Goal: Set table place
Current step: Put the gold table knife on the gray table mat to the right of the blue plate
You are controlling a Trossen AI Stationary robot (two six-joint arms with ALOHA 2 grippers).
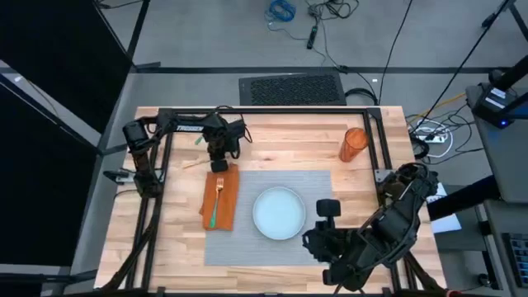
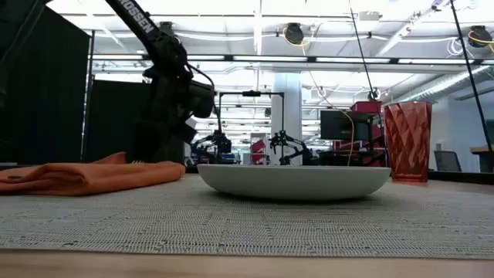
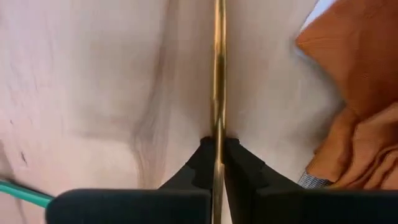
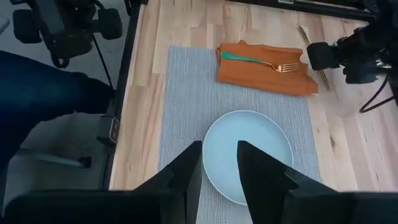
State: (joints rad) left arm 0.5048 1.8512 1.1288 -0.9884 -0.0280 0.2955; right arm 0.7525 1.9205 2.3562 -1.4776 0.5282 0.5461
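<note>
1. Table (image 1: 272, 148): pale plank top in a black frame. We take clock directions from the high view, with the plate as centre.
2. Mat (image 1: 247, 239): grey woven rectangle lying flat on the table's middle, long side running 9 to 3 o'clock. This is the place being set.
3. Plate (image 1: 279, 213): round, pale blue-white, on the mat, slightly toward its 3 o'clock half. In the low view it sits flat on the weave.
4. Napkin (image 1: 220, 198): orange cloth at 9 o'clock of the plate, lying over the mat's edge, partly on mat and partly on wood.
5. Fork (image 1: 217, 200): gold tines, green handle, lying along the napkin, tines toward 12 o'clock.
6. Cup (image 1: 354, 144): red-orange faceted tumbler, upright on bare wood at 1 o'clock, off the mat.
7. Left gripper (image 1: 219, 167): at 10 o'clock, just beyond the napkin's far end, low over the wood. In the left wrist view we see its fingers (image 3: 199, 165) nearly closed, clamping a thin gold utensil (image 3: 218, 74) edge-on; which utensil, we cannot tell.
8. Right gripper (image 4: 219, 163): at 4 o'clock, at the mat's corner, near the plate. In its wrist view we see the fingers apart with nothing between them, above the plate's near rim.
9. Grey panel (image 1: 292, 88): on the floor at 12 o'clock, beyond the table.
</note>
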